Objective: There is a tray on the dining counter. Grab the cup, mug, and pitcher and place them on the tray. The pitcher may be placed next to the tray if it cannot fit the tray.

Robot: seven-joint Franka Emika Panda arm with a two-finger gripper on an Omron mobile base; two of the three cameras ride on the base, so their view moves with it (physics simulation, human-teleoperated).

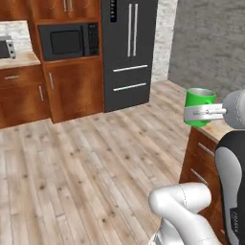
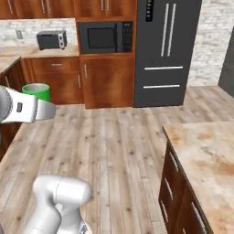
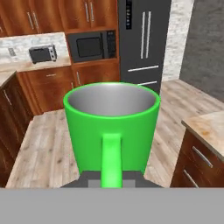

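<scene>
My gripper (image 1: 197,114) is shut on the body of the green mug (image 1: 200,99), holding it upright in the air. In the hand view the mug (image 3: 111,118) is close up with its handle facing the camera and its grey inside empty, and the gripper (image 3: 111,180) clamps the mug's body from both sides. From the right base view the mug (image 2: 36,90) peeks out behind the gripper (image 2: 49,110) at the left. A corner of the dining counter (image 1: 221,128) lies just below and right of the mug. The tray, the cup and the pitcher are out of view.
The dining counter (image 2: 205,151) with drawers on its side runs along the right. A wide wood floor (image 2: 119,141) stretches ahead. At the far wall stand a black fridge (image 2: 167,50), a built-in microwave (image 2: 105,37) and a toaster oven (image 2: 51,40) on a kitchen counter.
</scene>
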